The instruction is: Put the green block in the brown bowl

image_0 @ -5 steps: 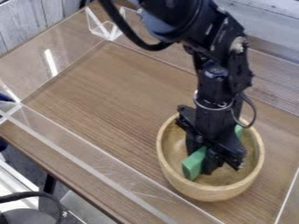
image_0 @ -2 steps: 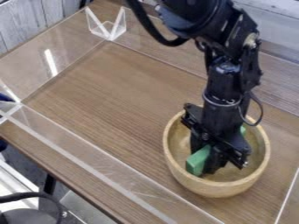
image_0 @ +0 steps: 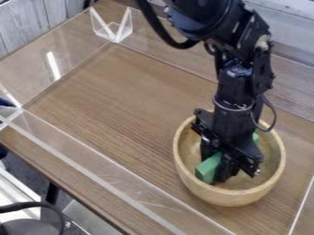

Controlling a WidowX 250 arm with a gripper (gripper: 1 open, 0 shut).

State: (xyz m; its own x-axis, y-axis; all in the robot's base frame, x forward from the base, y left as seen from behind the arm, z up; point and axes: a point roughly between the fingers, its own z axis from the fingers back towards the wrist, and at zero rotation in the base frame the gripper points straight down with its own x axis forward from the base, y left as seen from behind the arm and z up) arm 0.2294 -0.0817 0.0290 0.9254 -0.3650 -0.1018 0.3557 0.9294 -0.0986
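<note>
Gripper (image_0: 225,167) clamps green block (image_0: 211,168) (tightly).

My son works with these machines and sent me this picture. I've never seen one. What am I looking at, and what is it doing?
This is one robot arm, black and jointed, seen from a single camera above and in front of a wooden table with clear plastic walls. At the arm's tip is a gripper, a two-fingered clamp pointing straight down. It reaches into the brown bowl, a round wooden one. The gripper is shut on the green block, which sits low inside the bowl, so the block has not been let go yet.
</note>
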